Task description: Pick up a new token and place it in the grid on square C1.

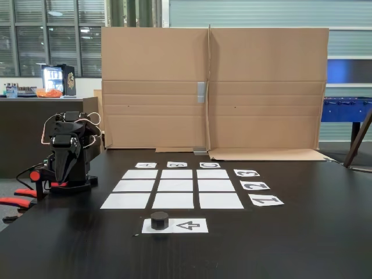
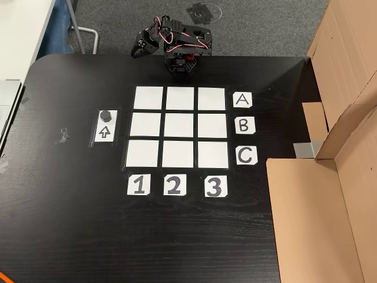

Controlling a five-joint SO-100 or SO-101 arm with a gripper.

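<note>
On a black table (image 2: pixel 70 224), seen from above in the other view, a small black token (image 2: pixel 105 115) sits at the end of a white sheet printed with an arrow (image 2: pixel 105 132), just beside the left edge of the grid (image 2: pixel 179 126) of nine blank white paper cells. Square C1 (image 2: pixel 142 153), the lower-left cell in that view where row C meets column 1, lies bare, near the arrow sheet but apart from the token. Paper labels A (image 2: pixel 241 100), B (image 2: pixel 244 125) and C (image 2: pixel 246 155) run down the grid's right side, and labels 1 (image 2: pixel 138 185), 2 (image 2: pixel 173 185) and 3 (image 2: pixel 215 186) line its lower edge. The black robot arm (image 2: pixel 177 47) stands folded at the table's far edge, well apart from the token; in the fixed view its end effector (image 1: pixel 65 165) points downward at the left, and whether its fingers are apart or together cannot be told. Brown cardboard panels (image 1: pixel 212 87) stand behind the grid in the fixed view.
</note>
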